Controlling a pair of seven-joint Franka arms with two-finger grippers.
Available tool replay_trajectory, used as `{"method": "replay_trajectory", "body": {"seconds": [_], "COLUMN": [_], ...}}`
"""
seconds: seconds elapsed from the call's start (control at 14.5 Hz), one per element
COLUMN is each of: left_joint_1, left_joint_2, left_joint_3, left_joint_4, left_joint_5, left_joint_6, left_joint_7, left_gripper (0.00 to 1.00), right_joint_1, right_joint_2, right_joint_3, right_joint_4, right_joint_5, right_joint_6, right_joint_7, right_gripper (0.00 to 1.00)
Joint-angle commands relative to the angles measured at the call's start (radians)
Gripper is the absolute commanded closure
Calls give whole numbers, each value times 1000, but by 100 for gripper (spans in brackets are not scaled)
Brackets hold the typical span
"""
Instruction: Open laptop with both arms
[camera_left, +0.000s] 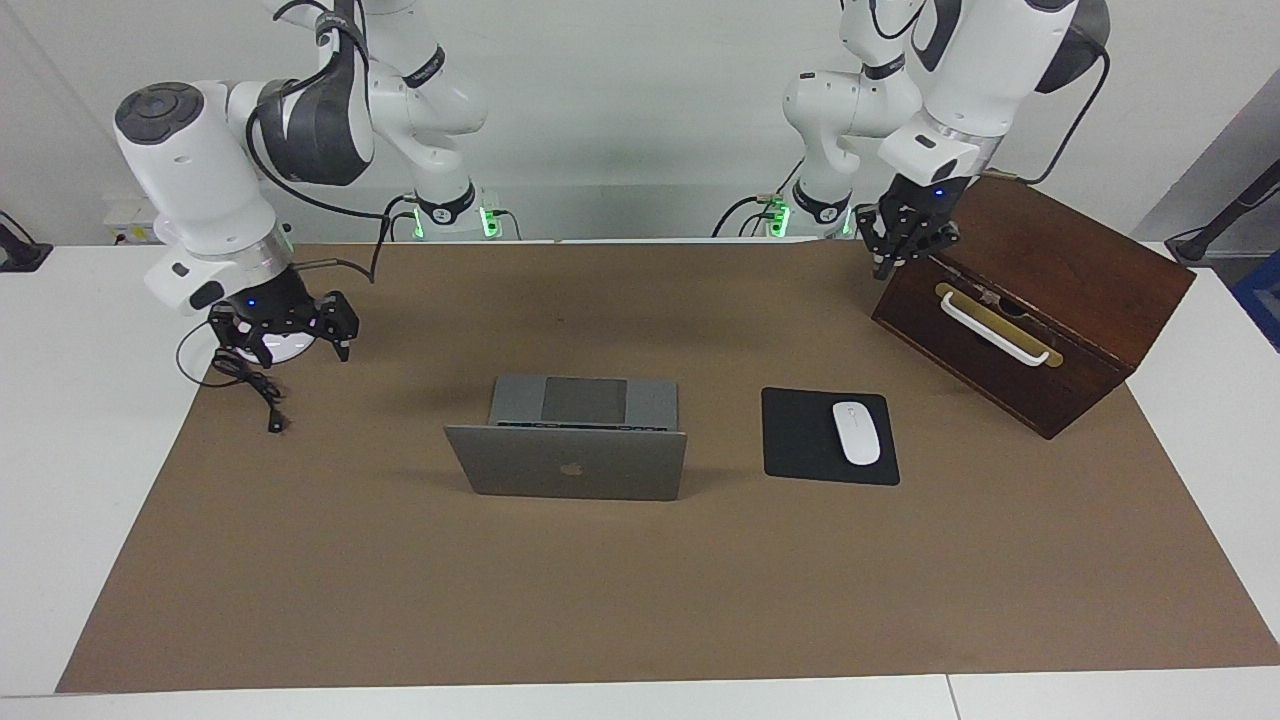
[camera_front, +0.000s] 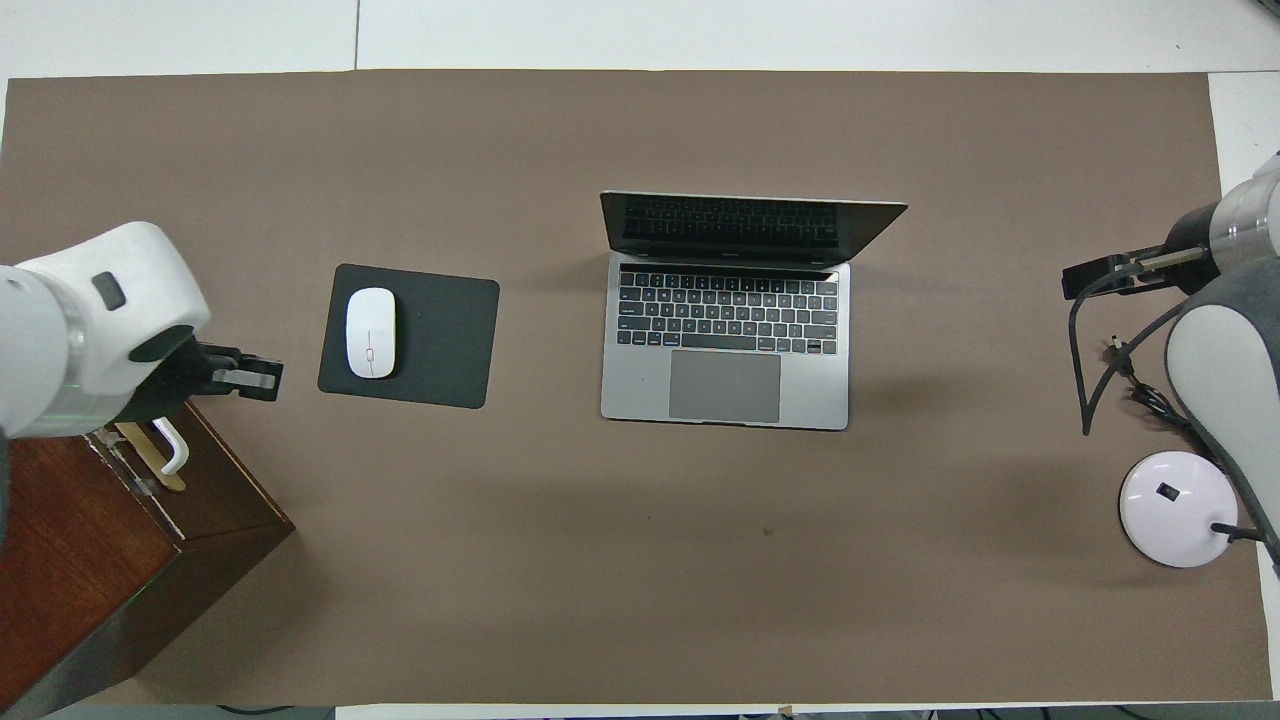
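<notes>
Left gripper (camera_left: 893, 262) fingertips together, empty, over the wooden box (camera_left: 1040, 300) corner. Right gripper (camera_left: 290, 338) fingers spread, empty, over the mat near the white round puck (camera_front: 1178, 508) at the right arm's table end. Laptop (camera_left: 575, 440) sits open mid-mat, beside the mouse pad (camera_left: 800, 435) with mouse (camera_left: 856, 432).

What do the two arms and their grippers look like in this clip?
Both arms are white, rounded and jointed, with dark grey joint sections and black cables looped along them. The left gripper and the right gripper are black, built of linked fingers, each with a small blue light on its body. Green lights glow at the arm bases.
</notes>
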Motion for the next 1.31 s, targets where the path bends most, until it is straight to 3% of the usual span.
{"method": "replay_trajectory", "body": {"seconds": [0.0,0.07,0.14,0.21,0.48,0.9,1.24], "left_joint_1": [91,115,137,158,195,222,222], "left_joint_2": [20,22,22,22,49,147,200], "left_joint_3": [-5,-5,-3,-5,-5,-5,-5], "left_joint_4": [69,70,70,78,136,329,351], "left_joint_5": [14,14,15,29,46,40,43], "left_joint_6": [-75,-74,-72,-72,-96,-213,-210], "left_joint_7": [55,59,59,59,59,59,58], "left_gripper": [99,67,20,0,0,0,0], "right_joint_1": [-2,-2,-2,-2,0,-2,1], "right_joint_2": [-27,-27,-27,-27,-27,-33,-31], "right_joint_3": [4,4,4,4,3,4,4], "right_joint_4": [-28,-28,-28,-28,-28,-38,-30], "right_joint_5": [20,20,20,20,20,20,20], "right_joint_6": [4,4,4,6,3,-2,-20], "right_joint_7": [10,10,10,8,8,7,5], "right_gripper": [0,0,0,0,0,0,0]}}
